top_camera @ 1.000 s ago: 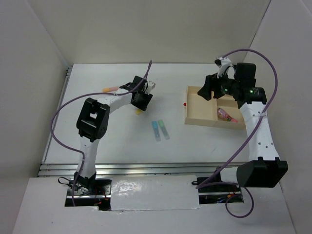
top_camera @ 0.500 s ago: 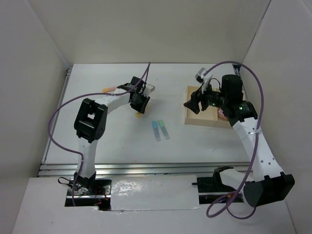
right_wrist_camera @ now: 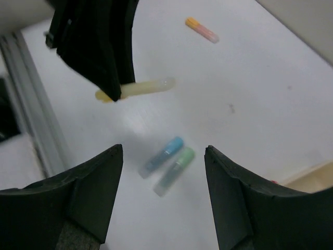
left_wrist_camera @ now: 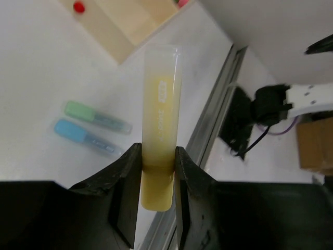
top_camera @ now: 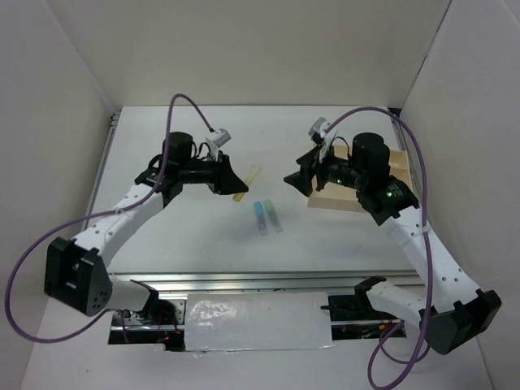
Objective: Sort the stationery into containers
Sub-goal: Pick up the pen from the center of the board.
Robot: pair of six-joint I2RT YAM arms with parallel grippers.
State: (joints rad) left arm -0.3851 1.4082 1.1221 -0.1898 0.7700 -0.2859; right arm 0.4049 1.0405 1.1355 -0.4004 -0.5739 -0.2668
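Two arms reach inward over the worktop point(top_camera: 195, 244), and I read their wrists as facing each other near its middle.

1. Left arm point(top_camera: 122, 218): it stretches low from its base on a long diagonal toward the centre, with the wrist pointing right. The left gripper point(left_wrist_camera: 157, 156) has its jaws closed narrow on the yellow stick point(left_wrist_camera: 160, 109). They clamp it close to its deeper-yellow end, and most of the stick projects out sideways, crosswise to the fingers. In the right wrist view the stick lies about level and appears to be lifted off the worktop, though I cannot confirm the gap.

2. Right arm point(top_camera: 422, 244): it rises from its base, bends above the tray point(top_camera: 331, 200) and points left. The right gripper point(right_wrist_camera: 162, 174) has its jaws spread wide with nothing between them.

3. Loose items: the light blue stick point(top_camera: 261, 215) and the light green stick point(top_camera: 276, 218) lie side by side, nearly touching, on the worktop between the two grippers and slightly nearer the bases. Both show through the gap of the right jaws. The orange stick point(right_wrist_camera: 202, 29) lies alone on the worktop, well apart from that pair.

4. Tray: it sits at the right of the worktop, largely hidden under the right arm in the top view. The red dot point(left_wrist_camera: 78, 7) lies just beside its outer wall.
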